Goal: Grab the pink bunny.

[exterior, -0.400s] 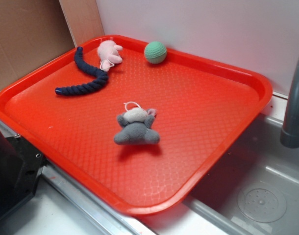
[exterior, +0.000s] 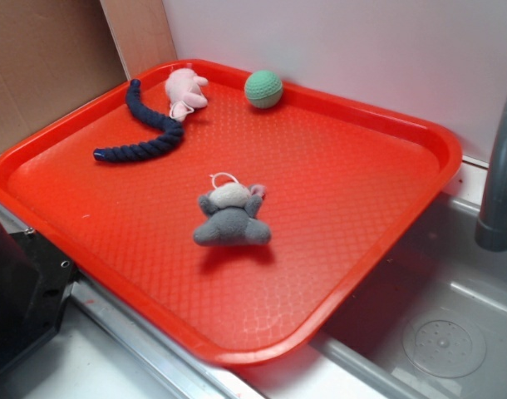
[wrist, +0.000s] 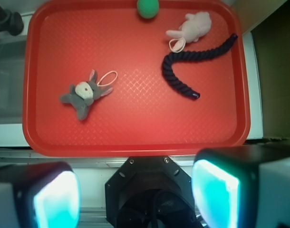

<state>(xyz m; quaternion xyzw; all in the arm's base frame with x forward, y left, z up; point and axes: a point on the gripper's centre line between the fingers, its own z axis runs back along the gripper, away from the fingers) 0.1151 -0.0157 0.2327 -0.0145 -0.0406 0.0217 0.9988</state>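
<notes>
Wrist view: nothing is grabbed yet.
On the red tray (wrist: 135, 142), from left to right, lie the grey toy (wrist: 83, 93), the green ball (wrist: 148, 7) and the pink bunny (wrist: 192, 27), far from the gripper (wrist: 135, 194), whose jaws are wide open and empty.

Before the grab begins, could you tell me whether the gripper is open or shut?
Open: in the wrist view the gripper shows its two fingers wide apart with nothing between them, short of the tray.
</notes>
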